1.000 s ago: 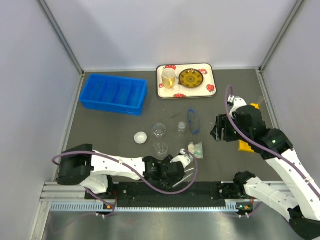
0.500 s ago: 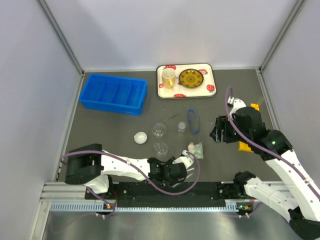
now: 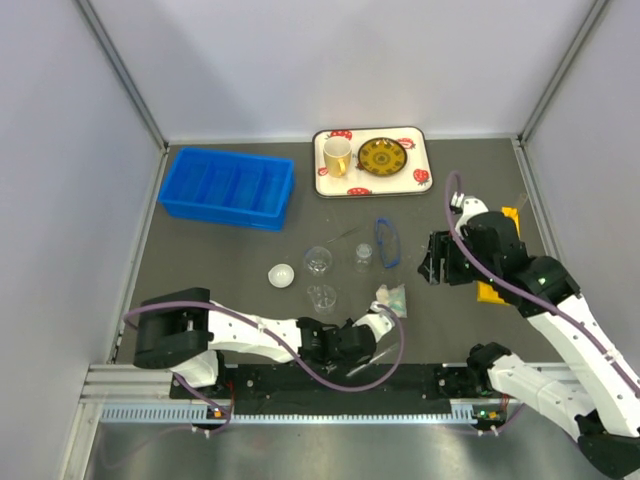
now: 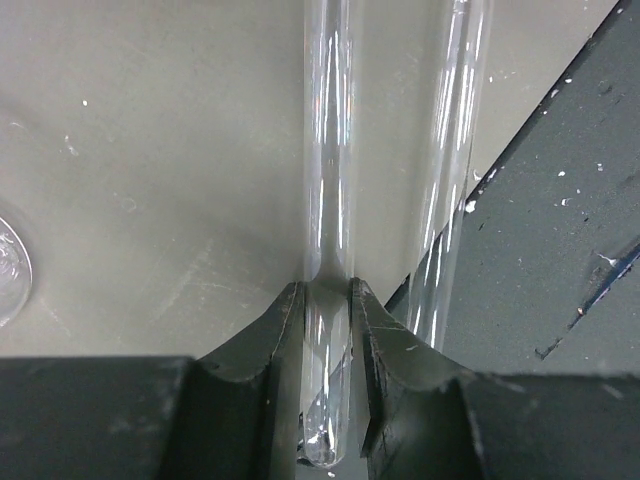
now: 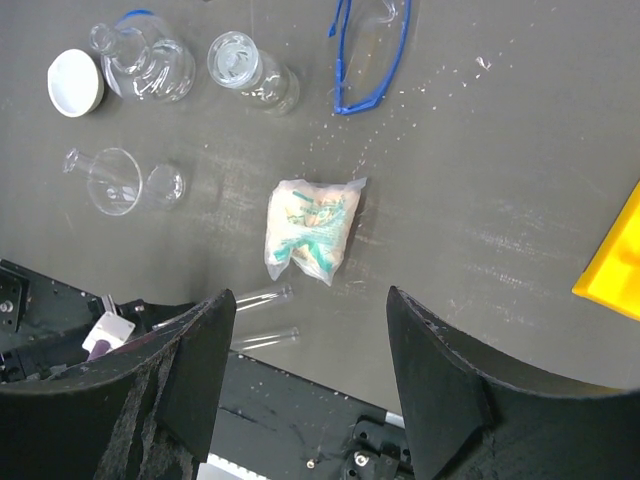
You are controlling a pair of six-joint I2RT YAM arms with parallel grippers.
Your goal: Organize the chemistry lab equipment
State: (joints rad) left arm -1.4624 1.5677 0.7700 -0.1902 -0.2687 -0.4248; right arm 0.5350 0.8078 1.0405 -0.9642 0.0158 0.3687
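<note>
My left gripper [image 4: 325, 300] is shut on a clear glass test tube [image 4: 328, 150] lying on the grey mat, gripping it near its rounded end. A second test tube [image 4: 455, 150] lies just to its right, beside the black base rail. In the top view my left gripper [image 3: 352, 340] is low at the mat's near edge. The right wrist view shows both tubes, the held one [image 5: 258, 296] and the free one [image 5: 265, 338]. My right gripper [image 3: 437, 262] hangs part open and empty above the mat, right of a small plastic bag [image 5: 310, 228].
A blue bin [image 3: 228, 187] sits at the back left and a tray [image 3: 322, 185] with a cup and plate at the back. Blue safety glasses [image 3: 386, 243], flasks [image 3: 317, 261], a beaker [image 3: 363, 256] and a white lid [image 3: 281, 275] are mid-mat. A yellow rack [image 3: 492, 290] lies right.
My left wrist has slid a little right along the test tubes. The right arm has barely moved.
</note>
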